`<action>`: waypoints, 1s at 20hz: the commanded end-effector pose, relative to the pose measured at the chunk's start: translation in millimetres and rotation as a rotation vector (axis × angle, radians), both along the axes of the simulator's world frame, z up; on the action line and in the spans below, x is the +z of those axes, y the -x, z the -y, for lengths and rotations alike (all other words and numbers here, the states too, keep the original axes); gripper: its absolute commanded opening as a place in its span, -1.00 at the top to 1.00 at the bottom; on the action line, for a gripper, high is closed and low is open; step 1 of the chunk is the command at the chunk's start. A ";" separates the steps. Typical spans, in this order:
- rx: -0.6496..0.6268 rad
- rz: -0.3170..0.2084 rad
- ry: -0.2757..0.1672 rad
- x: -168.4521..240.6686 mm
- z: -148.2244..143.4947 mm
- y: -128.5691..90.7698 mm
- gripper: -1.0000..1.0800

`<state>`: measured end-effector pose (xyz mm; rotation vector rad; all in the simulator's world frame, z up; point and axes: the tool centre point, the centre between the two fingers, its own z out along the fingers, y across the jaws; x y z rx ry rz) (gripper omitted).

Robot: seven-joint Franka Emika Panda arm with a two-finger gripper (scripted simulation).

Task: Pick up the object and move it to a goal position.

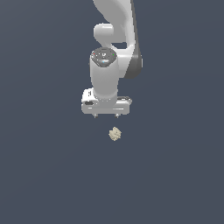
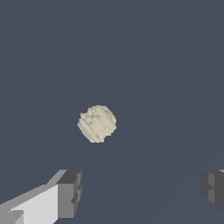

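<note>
Flat dark slate-blue ground (image 1: 39, 175) fills both views. White Franka arm's gripper (image 1: 106, 116) points down, dark grey fingers (image 2: 70, 192) spread wide, holding nothing. Tiny cream-beige knobbly lump, the object (image 1: 115, 134), lies on the ground just below the gripper in the exterior view, slightly toward that view's right. Wrist view shows the lump (image 2: 97, 123) clear of both fingertips.

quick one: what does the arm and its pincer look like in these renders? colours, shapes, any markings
The arm is glossy white with rounded links and a dark grey band along one side. A dark round cap with a small bluish mark tops the wrist joint. The pincer has a wide, boxy white body with two short fingers; in the wrist view the fingertips are blocky dark grey pads. No cables visible.
</note>
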<state>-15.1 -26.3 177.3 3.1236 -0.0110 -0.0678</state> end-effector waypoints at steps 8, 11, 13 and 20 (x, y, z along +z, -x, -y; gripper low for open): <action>0.033 0.001 0.001 -4.3 -0.8 -1.2 -0.92; 0.072 0.002 0.000 -9.3 -3.0 -2.8 -0.92; 0.105 0.004 -0.001 -13.6 -5.0 -4.2 -0.92; 0.272 0.011 -0.006 -35.4 -15.2 -10.2 -0.92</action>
